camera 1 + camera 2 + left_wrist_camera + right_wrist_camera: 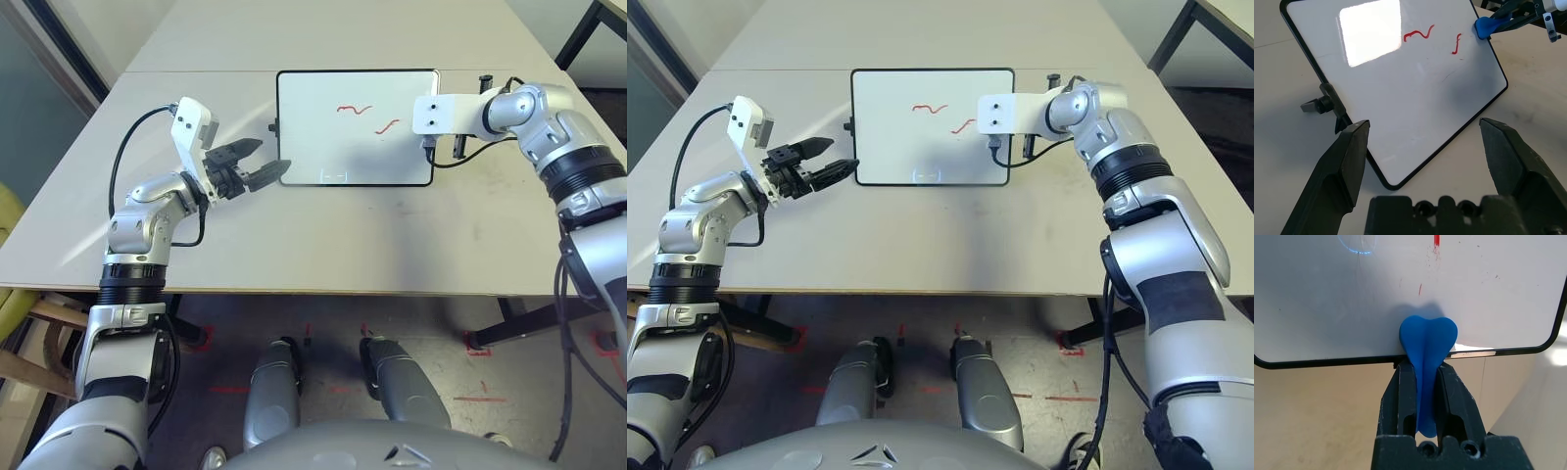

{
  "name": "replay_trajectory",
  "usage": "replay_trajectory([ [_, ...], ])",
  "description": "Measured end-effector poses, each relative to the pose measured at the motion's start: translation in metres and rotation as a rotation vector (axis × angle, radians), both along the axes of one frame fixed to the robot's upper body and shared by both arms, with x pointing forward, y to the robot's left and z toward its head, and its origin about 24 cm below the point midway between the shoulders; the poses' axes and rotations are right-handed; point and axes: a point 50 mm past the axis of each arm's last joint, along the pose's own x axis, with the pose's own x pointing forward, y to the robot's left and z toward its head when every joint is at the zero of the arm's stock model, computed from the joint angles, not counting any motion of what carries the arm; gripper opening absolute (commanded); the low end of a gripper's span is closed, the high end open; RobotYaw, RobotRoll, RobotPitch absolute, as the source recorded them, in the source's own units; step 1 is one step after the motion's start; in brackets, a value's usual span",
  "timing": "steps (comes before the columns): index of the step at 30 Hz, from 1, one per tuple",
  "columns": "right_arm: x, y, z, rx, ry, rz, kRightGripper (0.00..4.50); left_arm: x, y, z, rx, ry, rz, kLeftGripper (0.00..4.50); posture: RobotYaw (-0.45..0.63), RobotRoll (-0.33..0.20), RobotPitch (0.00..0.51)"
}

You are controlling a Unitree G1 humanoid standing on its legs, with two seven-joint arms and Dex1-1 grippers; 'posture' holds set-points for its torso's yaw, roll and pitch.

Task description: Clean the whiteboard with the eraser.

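We've got the blue eraser [1428,335] pinched at its narrow middle in our right gripper [1422,374], center of the right wrist view, by the whiteboard's [333,127] edge. Probably light, squishy foam, so that waist's our best hold. Left gripper's [1425,125] open.

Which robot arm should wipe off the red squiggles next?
Probably the right: its tool already grips the blue eraser at the whiteboard's right edge, near the marks. The left tool is open and empty.

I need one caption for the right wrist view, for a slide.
Right end effector grips the blue eraser at the whiteboard's edge; red marks remain.
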Motion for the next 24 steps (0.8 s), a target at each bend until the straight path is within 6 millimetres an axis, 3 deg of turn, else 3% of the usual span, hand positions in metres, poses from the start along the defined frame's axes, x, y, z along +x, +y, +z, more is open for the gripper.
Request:
replay_trajectory([
  [24, 0.003, 0.066, 0.004, 0.049, -0.003, 0.151, 0.30, 0.000, 0.000, 0.001, 0.000, -0.004, 0.000, 4.50, -0.14, 0.000, 0.151],
])
